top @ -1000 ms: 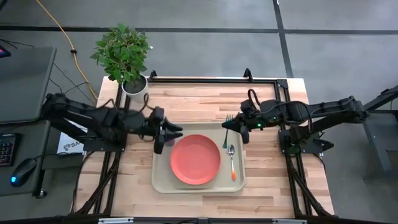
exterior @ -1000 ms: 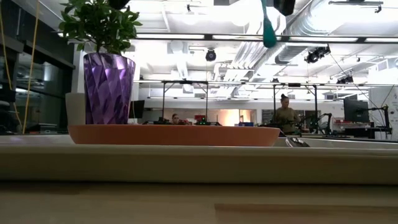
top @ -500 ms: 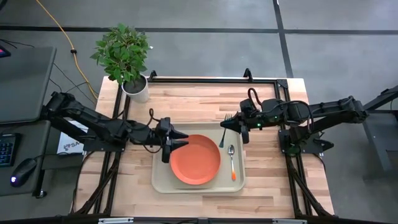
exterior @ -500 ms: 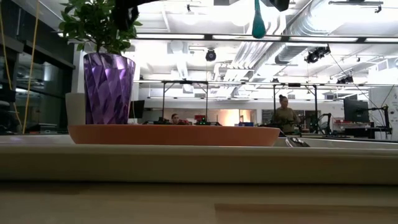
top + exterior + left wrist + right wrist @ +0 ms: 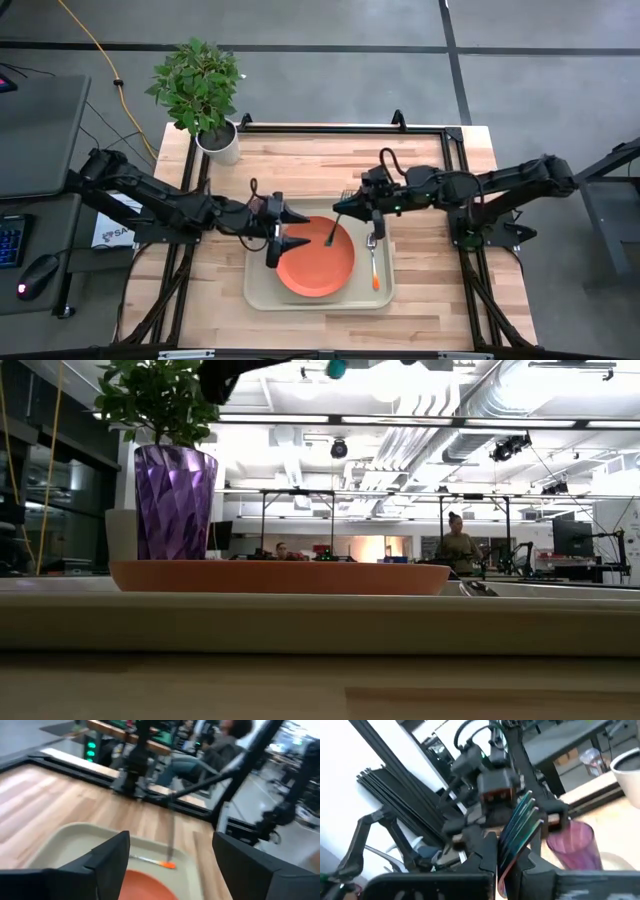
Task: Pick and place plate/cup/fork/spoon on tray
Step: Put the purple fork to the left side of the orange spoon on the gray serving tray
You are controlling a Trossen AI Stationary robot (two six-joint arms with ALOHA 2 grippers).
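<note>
Placing the fork (image 5: 336, 225) looks like the step in hand. Left of the tray's (image 5: 258, 296) middle, the left gripper (image 5: 291, 228) hangs spread and empty over the plate (image 5: 318, 262); the right gripper (image 5: 368, 196) clamps the fork above it, needing handing over to the left gripper.

right gripper (image 5: 506, 862) clamping the fork (image 5: 518, 827), purple cup (image 5: 571, 842) beyond, left gripper (image 5: 496, 790) facing
</note>
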